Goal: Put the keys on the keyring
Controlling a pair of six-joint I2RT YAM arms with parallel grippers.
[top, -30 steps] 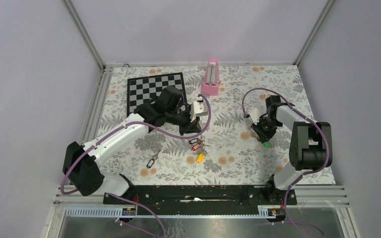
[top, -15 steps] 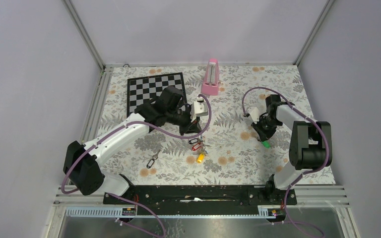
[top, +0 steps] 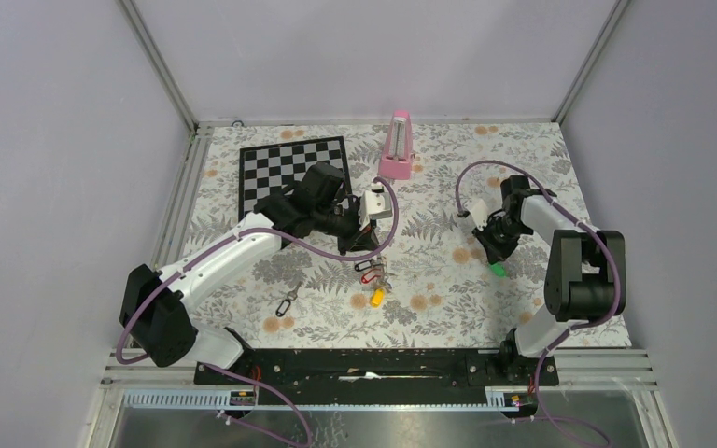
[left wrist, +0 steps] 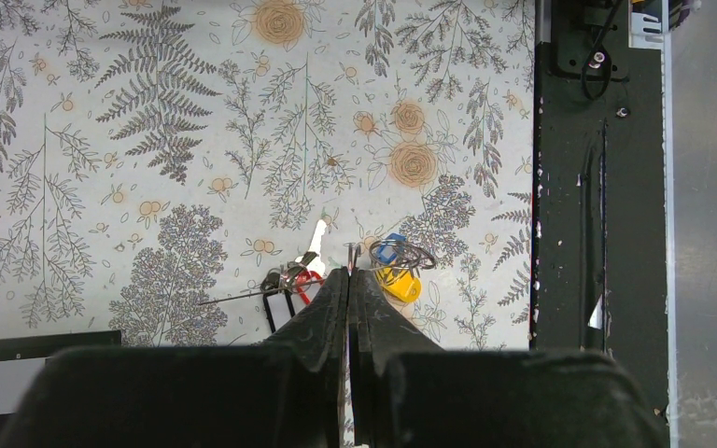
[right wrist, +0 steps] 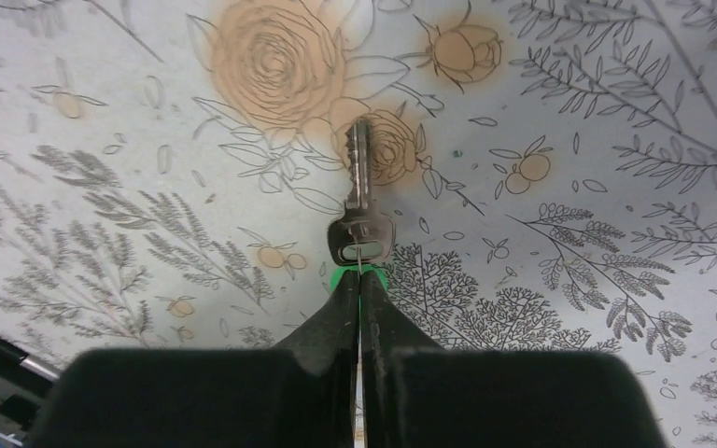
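Over the last second the right tool (right wrist: 358, 280) has closed and edged slightly toward the far left, while the left arm has kept its place. Going from the left, a lone dark-tagged key (top: 286, 303) lies loose on the floral tabletop (top: 429, 308), well apart from either tool and not yet threaded. Next, the left tool (left wrist: 348, 280) has its fingers pressed together. The thin wire of the keyring (left wrist: 243, 297) runs out from their tips, so it appears to be pinching that wire. A cluster of keys (top: 372, 277) with red, blue and yellow tags sits just under and beside those tips, seemingly already on the loop. Further right, the right tool is pinching the green-tagged key (right wrist: 361, 201) by its metal head, with the metal blade pointing straight away from the fingertips. I cannot tell whether it has left the surface. The step in hand, I judge, is picking up this key. The next move calls for carrying it left across the open stretch to the keyring, which is well apart from it now. There the small hole at the key's head must line up with a free end of the wire. That is a fine alignment, since the wire is thin and floppy and the left tool must hold it steady.
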